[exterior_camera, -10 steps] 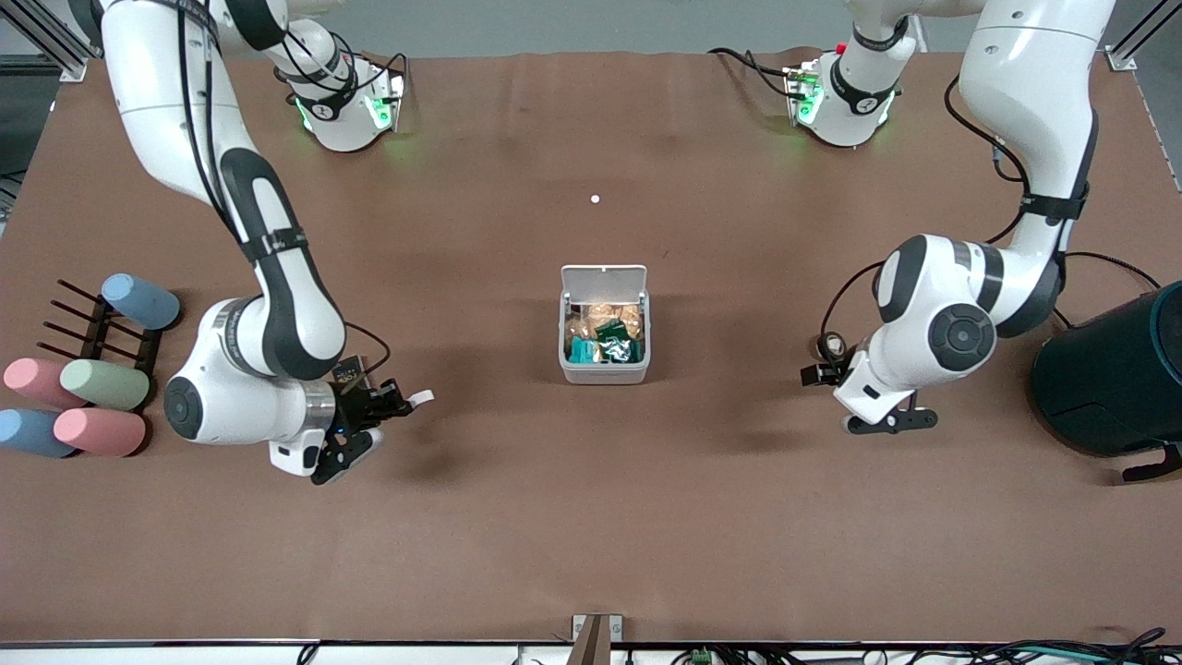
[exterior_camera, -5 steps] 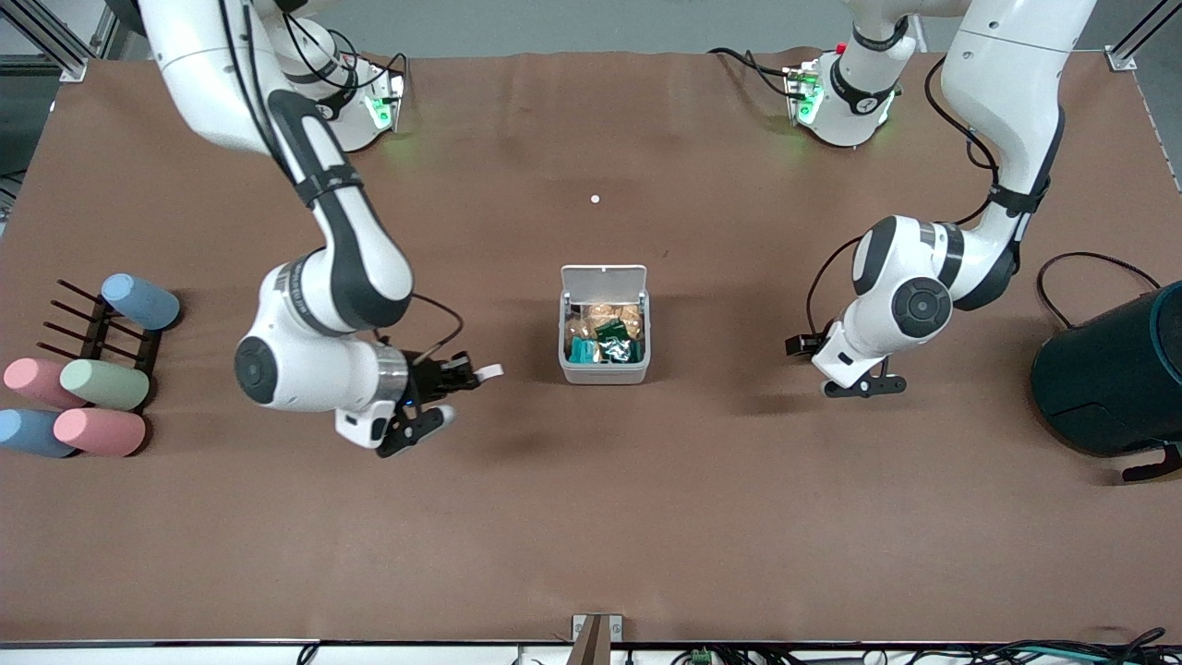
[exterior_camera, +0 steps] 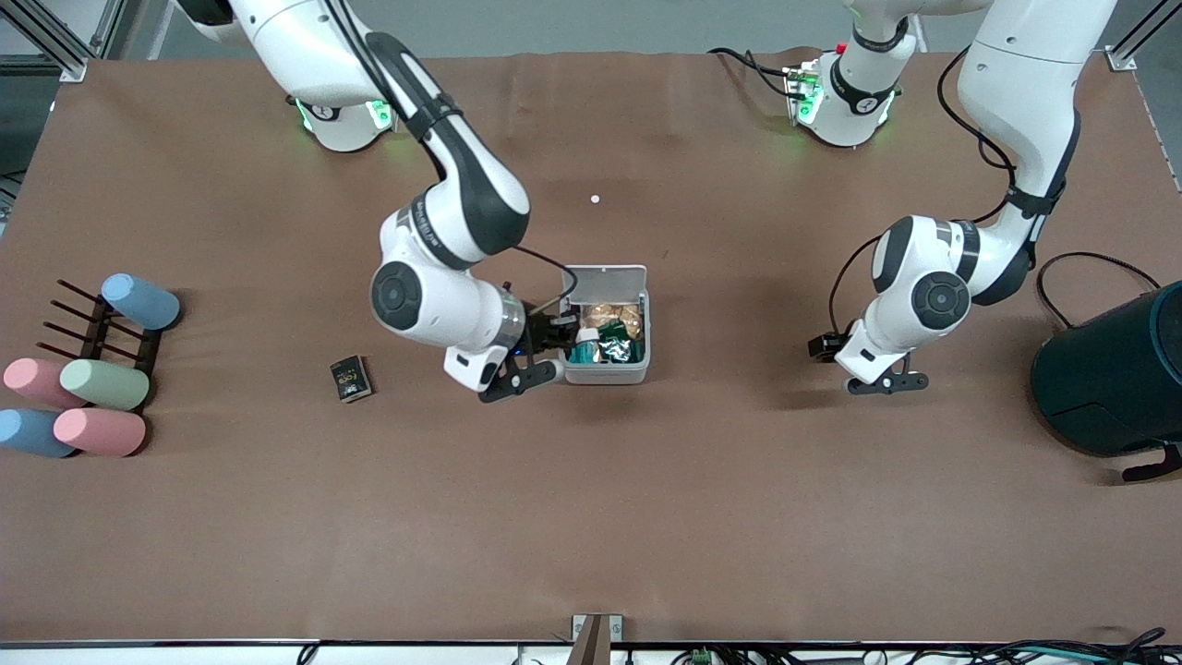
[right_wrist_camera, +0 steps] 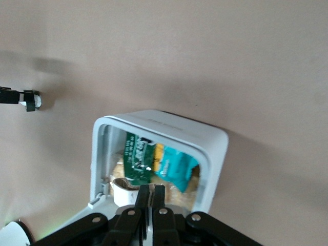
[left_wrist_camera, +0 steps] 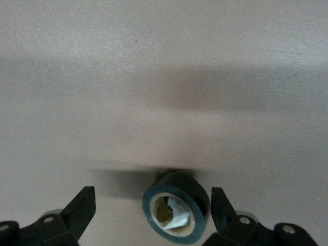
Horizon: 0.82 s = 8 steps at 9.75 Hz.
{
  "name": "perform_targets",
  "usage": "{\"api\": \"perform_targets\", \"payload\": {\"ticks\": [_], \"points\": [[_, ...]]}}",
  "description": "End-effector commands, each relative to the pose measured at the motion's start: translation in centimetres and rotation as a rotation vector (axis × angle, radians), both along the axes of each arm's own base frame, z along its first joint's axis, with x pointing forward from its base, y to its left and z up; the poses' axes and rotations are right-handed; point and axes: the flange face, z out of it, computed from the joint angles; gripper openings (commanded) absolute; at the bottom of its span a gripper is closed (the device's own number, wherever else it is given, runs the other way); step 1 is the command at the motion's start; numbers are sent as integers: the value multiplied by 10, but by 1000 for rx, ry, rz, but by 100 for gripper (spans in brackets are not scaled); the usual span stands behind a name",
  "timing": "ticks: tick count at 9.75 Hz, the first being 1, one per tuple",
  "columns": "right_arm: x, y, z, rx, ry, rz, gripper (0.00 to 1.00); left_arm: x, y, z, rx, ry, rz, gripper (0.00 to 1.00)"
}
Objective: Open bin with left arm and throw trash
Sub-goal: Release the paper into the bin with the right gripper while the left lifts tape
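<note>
The bin (exterior_camera: 605, 374) stands mid-table with its lid (exterior_camera: 605, 277) open and upright; it also shows in the right wrist view (right_wrist_camera: 212, 148). My right gripper (exterior_camera: 565, 334) is over the bin's rim on the right arm's side, shut on the white scrap (right_wrist_camera: 125, 192); its fingers (right_wrist_camera: 152, 190) are pressed together. The black packet (exterior_camera: 351, 379) lies on the table toward the right arm's end. My left gripper (exterior_camera: 825, 349) is low at the table toward the left arm's end, open (left_wrist_camera: 151, 205), with the black ring (left_wrist_camera: 177, 211) between its fingers, untouched. In the front view the gripper hides the ring.
The bin holds green, teal and tan wrappers. A big dark teal cylinder (exterior_camera: 1108, 379) stands at the left arm's end. A black rack with pastel cylinders (exterior_camera: 83, 379) sits at the right arm's end. A tiny white dot (exterior_camera: 595, 199) lies farther from the front camera than the bin.
My right arm has carried the white scrap from the right arm's end to the bin's rim, uncovering the black packet. My left gripper has shifted slightly and now straddles the ring.
</note>
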Motion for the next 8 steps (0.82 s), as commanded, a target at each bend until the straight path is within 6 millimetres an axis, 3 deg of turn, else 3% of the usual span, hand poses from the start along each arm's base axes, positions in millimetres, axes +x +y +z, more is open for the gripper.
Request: {"api": "perform_targets", "payload": {"ticks": [1,2,3,4,5,7,8], "points": [[-17,21,7,5,-14,-36,2,-7,-6,1,3,-19,-9,99],[-18,22,6,2,-14,-31,5,-7,-6,0,3,-18,-5,99],[-19,23,5,1,-13,-29,16,-8,-8,0,3,-15,0,99],[-18,24,4,1,-15,-31,42,-15,-7,-5,5,-1,-1,99],[-19,24,3,2,-12,-32,55,-16,-6,-6,6,2,-1,97],[-13,15,6,2,-9,-42,58,-18,-12,-9,-4,9,0,81],[-2,-1,9,-7,-17,-63,59,-19,-13,-10,-3,15,-2,67]]}}
